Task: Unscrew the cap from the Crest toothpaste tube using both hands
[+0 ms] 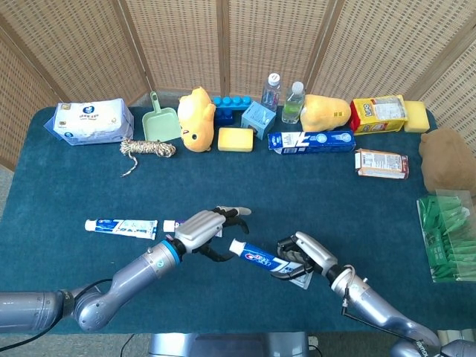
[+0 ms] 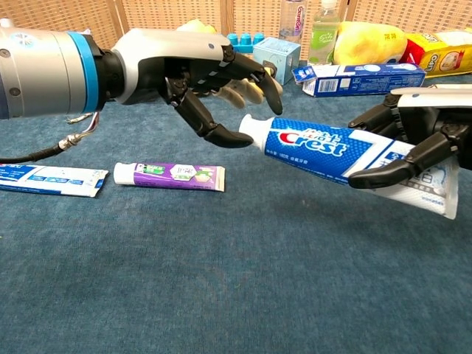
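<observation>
Well above the blue table cloth [image 1: 67,186], mid-front, the Crest toothpaste tube [image 2: 346,147] hangs in the air, gripped near its flat end by the right hand [image 2: 420,136], fingers wrapped over and under it. White cap [image 2: 253,130] points toward the left hand [image 2: 195,70], and there is contact: the thumb tip sits against the cap from below while the other fingers arch over it, spread and not closed around it. Nothing is grasped on that side.

Below the left hand, lying flat on the cloth, a purple toothpaste tube [image 2: 169,175], and further left a blue-and-white toothpaste tube [image 2: 51,179]; both are to the left of the meeting point, well clear of the raised tube.

Along the back edge it's crowded: wipes pack [image 1: 89,121], green dustpan [image 1: 160,123], coiled rope [image 1: 149,149], yellow plush duck [image 1: 195,117], yellow sponge [image 1: 236,139], blue blocks [image 1: 230,102], two bottles [image 1: 282,97], toothpaste box [image 1: 311,140]. Off right, a green packet [image 1: 446,234].
</observation>
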You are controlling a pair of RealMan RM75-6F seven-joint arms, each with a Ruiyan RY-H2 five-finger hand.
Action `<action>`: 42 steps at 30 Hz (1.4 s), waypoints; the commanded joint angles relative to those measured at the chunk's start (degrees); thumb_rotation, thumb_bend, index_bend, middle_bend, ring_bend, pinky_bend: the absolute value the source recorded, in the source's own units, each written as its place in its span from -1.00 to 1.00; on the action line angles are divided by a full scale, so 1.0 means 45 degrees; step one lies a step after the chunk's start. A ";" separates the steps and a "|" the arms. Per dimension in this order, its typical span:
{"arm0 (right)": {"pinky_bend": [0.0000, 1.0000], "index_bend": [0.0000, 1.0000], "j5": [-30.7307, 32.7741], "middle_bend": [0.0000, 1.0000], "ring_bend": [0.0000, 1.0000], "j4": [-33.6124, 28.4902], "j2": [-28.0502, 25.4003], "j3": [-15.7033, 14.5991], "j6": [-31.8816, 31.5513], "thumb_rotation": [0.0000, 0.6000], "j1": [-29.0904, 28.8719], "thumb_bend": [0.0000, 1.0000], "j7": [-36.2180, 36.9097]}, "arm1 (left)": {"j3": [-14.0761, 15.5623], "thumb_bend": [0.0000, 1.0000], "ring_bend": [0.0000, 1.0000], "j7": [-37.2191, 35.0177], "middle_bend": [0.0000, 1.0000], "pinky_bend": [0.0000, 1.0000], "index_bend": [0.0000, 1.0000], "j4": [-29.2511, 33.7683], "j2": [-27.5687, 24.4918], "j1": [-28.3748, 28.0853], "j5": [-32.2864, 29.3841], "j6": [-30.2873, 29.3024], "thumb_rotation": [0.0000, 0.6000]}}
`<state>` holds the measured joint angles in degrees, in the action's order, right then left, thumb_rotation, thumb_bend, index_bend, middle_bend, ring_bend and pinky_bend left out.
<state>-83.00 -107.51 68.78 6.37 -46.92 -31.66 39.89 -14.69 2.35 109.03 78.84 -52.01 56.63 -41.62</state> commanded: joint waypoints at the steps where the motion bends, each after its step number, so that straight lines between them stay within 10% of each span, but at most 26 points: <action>1: 0.80 0.92 -0.0192 0.64 0.60 0.0037 -0.0076 -0.0103 -0.0067 1.00 -0.0020 -0.28 0.0264 | 0.0025 -0.40 -0.74 -0.0067 -0.73 -0.74 -0.35 -0.0011 0.0035 -0.0075 -0.0044 0.0020 1.00; 42: 0.80 0.91 -0.1606 0.63 0.60 0.0728 -0.0528 -0.1008 -0.0617 1.00 -0.0520 -0.29 0.3840 | 0.0067 -0.39 -0.71 -0.0782 -0.68 -0.66 -0.18 -0.0267 0.0350 -0.0739 -0.0387 -0.0283 1.00</action>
<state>-90.23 -104.22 66.43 1.87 -49.66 -33.97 57.20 -14.34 -1.06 107.85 80.41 -55.29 54.86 -42.95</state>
